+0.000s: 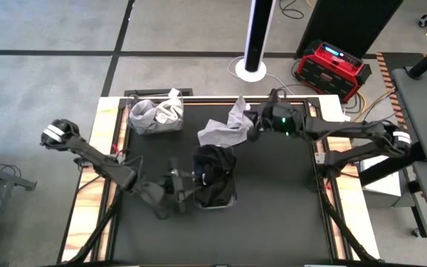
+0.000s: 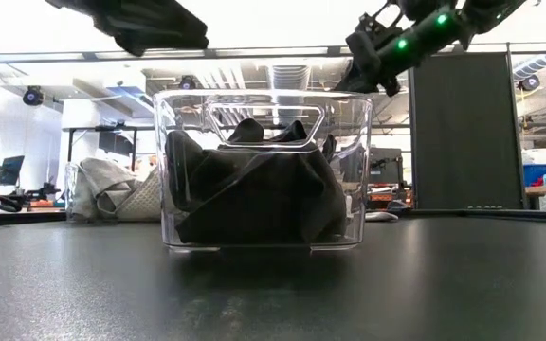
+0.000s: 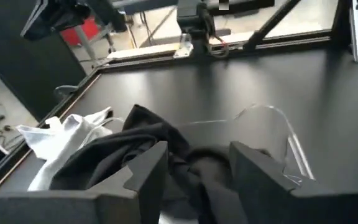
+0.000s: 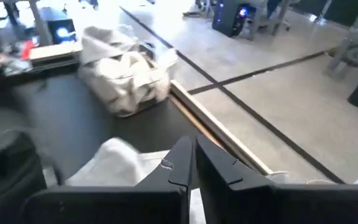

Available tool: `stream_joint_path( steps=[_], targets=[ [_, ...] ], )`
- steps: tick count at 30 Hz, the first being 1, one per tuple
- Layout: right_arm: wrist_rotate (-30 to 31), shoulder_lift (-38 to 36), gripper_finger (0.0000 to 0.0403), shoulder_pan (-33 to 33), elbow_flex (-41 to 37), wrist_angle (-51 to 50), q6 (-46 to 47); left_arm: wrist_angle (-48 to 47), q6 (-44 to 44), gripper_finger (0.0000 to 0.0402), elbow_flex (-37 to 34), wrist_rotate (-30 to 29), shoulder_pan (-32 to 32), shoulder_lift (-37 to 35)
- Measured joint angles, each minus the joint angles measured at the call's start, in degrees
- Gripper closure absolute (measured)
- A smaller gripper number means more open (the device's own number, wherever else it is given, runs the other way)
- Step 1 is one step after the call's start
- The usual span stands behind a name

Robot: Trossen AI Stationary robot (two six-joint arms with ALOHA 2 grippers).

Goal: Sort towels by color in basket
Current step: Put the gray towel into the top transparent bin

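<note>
Beneath the right end effector (image 1: pixel 252 122), whose fingers are closed together above the cloth, a light grey towel (image 1: pixel 224 130) lies on the bench (image 1: pixel 273 215), near the middle of its far edge. In the right wrist view the two dark fingers (image 4: pixel 182 165) sit closed against each other with the pale cloth (image 4: pixel 114 165) beneath them. A clear plastic basket (image 1: pixel 215 178) stands at the middle of the black bench and is stuffed with dark towels (image 2: pixel 254 194), black or navy; which cannot be told. The left end effector (image 1: pixel 178 187) hovers just beside this basket on the side toward the left edge, its fingers (image 3: pixel 148 174) spread apart and holding nothing, with the dark cloth (image 3: pixel 166 149) seen between them in the left wrist view. A second clear basket (image 1: pixel 156 116) sits at the far left corner of the bench and holds pale grey and white towels (image 4: pixel 126 71), heaped above its rim. The two baskets stand well apart.
</note>
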Motion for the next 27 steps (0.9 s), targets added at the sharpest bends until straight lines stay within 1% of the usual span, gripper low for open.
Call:
stream_joint_path(
  steps=[3, 6, 7, 10, 14, 22, 25, 27],
  targets=[
    [-3.77, 1.59, 0.0390, -5.22, 0.04, 0.16, 0.93, 4.40, 4.28, 0.0245, -4.34, -4.43, -0.28, -1.92],
    [-5.40, 4.38, 0.0390, -8.93, 0.04, -0.55, 3.04, 12.57, 9.18, 0.0245, -7.97, -9.39, 0.27, -3.11],
    [-5.53, 5.23, 0.0390, -9.66, 0.04, -1.40, 4.03, 15.40, 9.80, 0.0245, -8.85, -9.91, 0.28, -3.24],
    [-6.15, 7.04, 0.0390, -9.84, 0.02, -2.56, 5.42, 19.46, 8.93, 0.0245, -10.34, -8.93, -0.05, -3.28],
    [-7.49, 7.83, 0.0390, -9.37, 0.02, -3.01, 5.46, 19.32, 6.08, 0.0245, -10.25, -8.64, -0.22, -1.64],
    [-7.47, 7.77, 0.0390, -9.39, 0.04, -0.53, 5.61, 19.27, 6.40, 0.0245, -8.78, -8.62, -0.20, 1.75],
    [-7.39, 7.77, 0.0389, -9.41, 0.04, -0.62, 8.57, 19.51, 6.75, 0.0245, -8.74, -8.63, -0.11, 1.85],
    [-7.32, 7.78, 0.0381, -9.43, 0.08, -0.73, 9.30, 19.96, 6.79, 0.0245, -8.74, -8.63, -0.09, 1.79]
  ],
)
